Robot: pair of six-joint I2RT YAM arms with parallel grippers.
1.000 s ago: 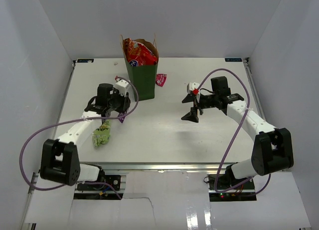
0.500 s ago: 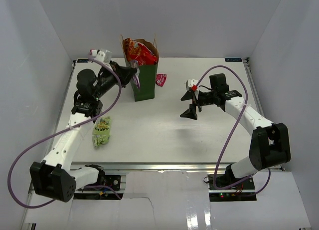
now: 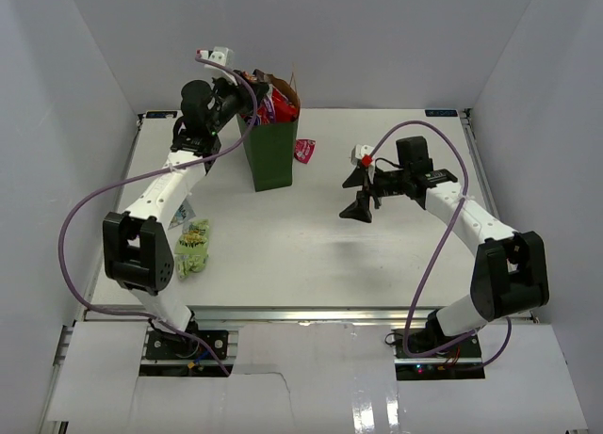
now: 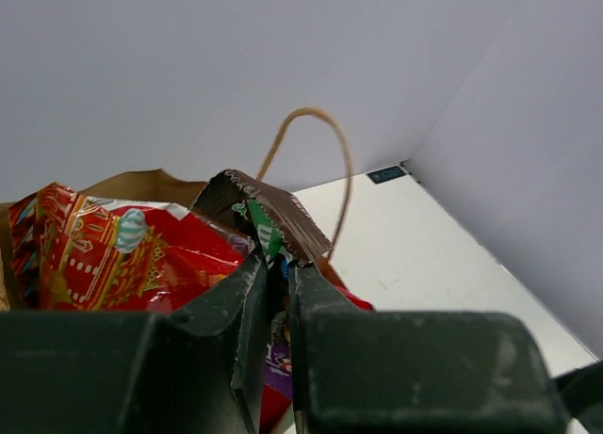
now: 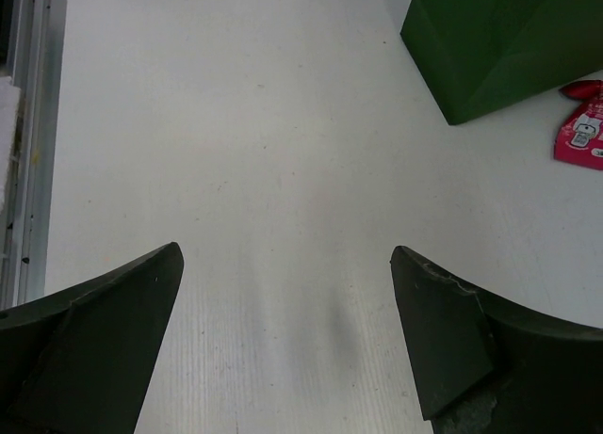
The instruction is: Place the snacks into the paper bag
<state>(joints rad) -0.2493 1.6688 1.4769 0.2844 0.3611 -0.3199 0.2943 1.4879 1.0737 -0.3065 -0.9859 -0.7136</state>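
Left fingers (image 4: 252, 288): clamped on purple foil-wrapped bar (image 4: 271, 217), above the mouth of the tall dark green paper bag (image 3: 271, 156), which holds red crinkly bags (image 4: 122, 255).
Right fingers (image 5: 443, 330): wide apart over white worktop (image 5: 236, 123).
Small pink packet (image 3: 303, 151): just beside bag.
Light green packet (image 3: 193, 249): front left.

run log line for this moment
left gripper: shut on purple-wrapped snack bar above dark green paper bag | right gripper: open, empty | loose: light green packet, pink packet

surface: white table (image 3: 311, 255) | standing: paper bag (image 3: 271, 156) (upright) | lying: pink packet (image 3: 303, 151) just right of bag; light green packet (image 3: 193, 249) near-left
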